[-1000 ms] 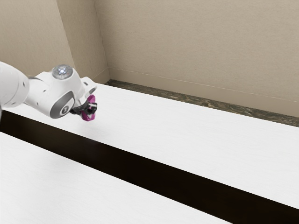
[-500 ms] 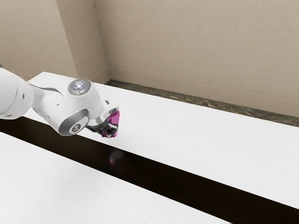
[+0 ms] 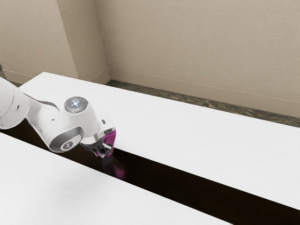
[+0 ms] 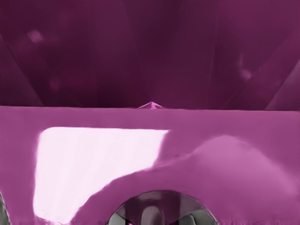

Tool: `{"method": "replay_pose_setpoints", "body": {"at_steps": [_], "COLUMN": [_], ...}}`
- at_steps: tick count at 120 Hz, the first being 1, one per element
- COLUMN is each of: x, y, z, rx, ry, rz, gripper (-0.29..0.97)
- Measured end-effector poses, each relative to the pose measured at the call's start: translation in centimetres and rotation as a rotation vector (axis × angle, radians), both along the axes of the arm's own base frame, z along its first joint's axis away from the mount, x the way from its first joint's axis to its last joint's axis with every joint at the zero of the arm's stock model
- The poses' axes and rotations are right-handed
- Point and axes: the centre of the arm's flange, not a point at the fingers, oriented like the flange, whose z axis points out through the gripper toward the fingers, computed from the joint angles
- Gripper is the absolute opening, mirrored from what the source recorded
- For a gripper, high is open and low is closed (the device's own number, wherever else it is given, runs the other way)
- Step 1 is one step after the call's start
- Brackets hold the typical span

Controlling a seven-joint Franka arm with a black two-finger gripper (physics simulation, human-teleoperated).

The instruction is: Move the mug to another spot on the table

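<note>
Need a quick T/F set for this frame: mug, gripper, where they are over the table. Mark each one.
1. The mug is magenta. True.
2. The mug stands on the white table. False: the gripper holds it in the air.
3. The gripper hangs over the dark strip. True.
4. The arm enters from the exterior view's right. False: it enters from the exterior view's left.

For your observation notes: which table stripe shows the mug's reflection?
The dark middle stripe: a magenta smudge lies under the mug; the white stripes show none.
</note>
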Motion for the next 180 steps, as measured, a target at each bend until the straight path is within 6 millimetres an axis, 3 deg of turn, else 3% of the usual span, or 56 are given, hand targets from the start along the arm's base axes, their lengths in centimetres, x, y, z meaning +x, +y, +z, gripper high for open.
{"method": "replay_pose_setpoints", "body": {"at_steps": [26,48,70,128,156,164,168,180], "x": [-0.2,-0.9,-1.3,-1.9,-3.1,-2.7,-1.5,2.8], "y": [-0.1,-0.1,-0.2,-1.6,-2.7,-2.7,-2.5,-3.3], "z": [-0.7,-0.9,0.7,4.7,10.7,12.9,14.9,23.9], "rx": [-0.005,-0.009,-0.006,0.008,-0.012,-0.068,-0.107,-0.179], "ry": [-0.003,0.004,0.005,0.014,0.015,0.036,0.034,-0.008], "rz": [-0.014,-0.02,-0.02,-0.034,0.003,0.065,0.099,0.114], "gripper": [0.06,0.3,0.48,0.6,0.62,0.63,0.63,0.64]}}
